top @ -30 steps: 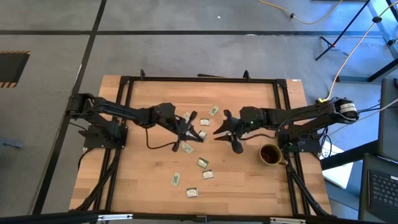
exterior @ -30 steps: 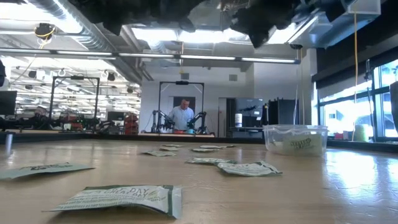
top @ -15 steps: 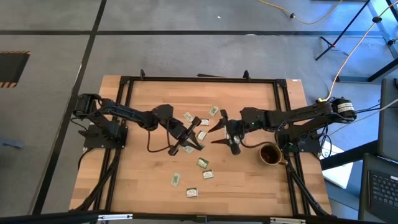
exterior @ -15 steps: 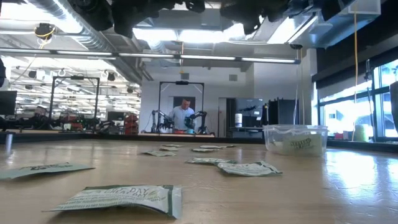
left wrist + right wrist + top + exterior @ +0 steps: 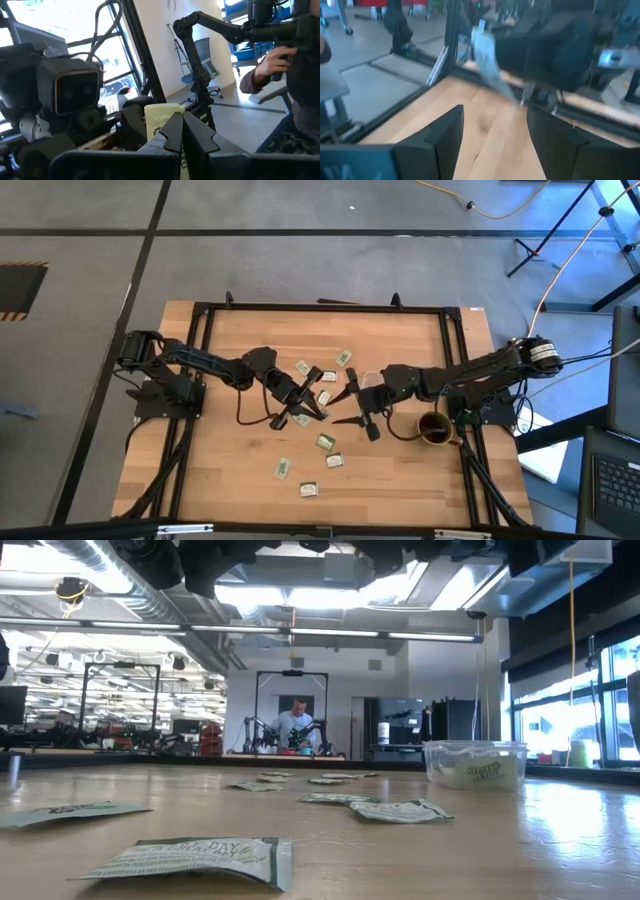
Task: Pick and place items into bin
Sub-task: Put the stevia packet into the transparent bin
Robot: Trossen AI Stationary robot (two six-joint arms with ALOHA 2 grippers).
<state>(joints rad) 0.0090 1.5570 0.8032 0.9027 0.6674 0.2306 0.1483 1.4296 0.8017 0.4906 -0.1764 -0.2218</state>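
Packets: small flat pale green and white rectangles. Nine lie loose on the wood in the high view, and the arms may hide more.
Spread of packets: three lie towards the far rail, two just beside the left arm's fingers, and four sit in a loose group nearer the front edge, two of them nearly touching.
Held packet: one, pinched by the left gripper, whose two dark fingers are pressed together on it above mid-table.
Bin: one small clear plastic tub with rounded corners, standing upright on the wood, with printed packets inside. In the high view I cannot tell where it sits.
Right gripper: its fingers are part open with nothing between them. It hovers over mid-table, near the left gripper but apart from it.
Mug: one, dark brown, by the right rail beneath the right arm.
Table: pale wood planks with a black metal frame along all four edges.
Open room: bare wood shows across the far strip, down the left side, and at the front right corner.
Person: two, one far off across the room and one close by.
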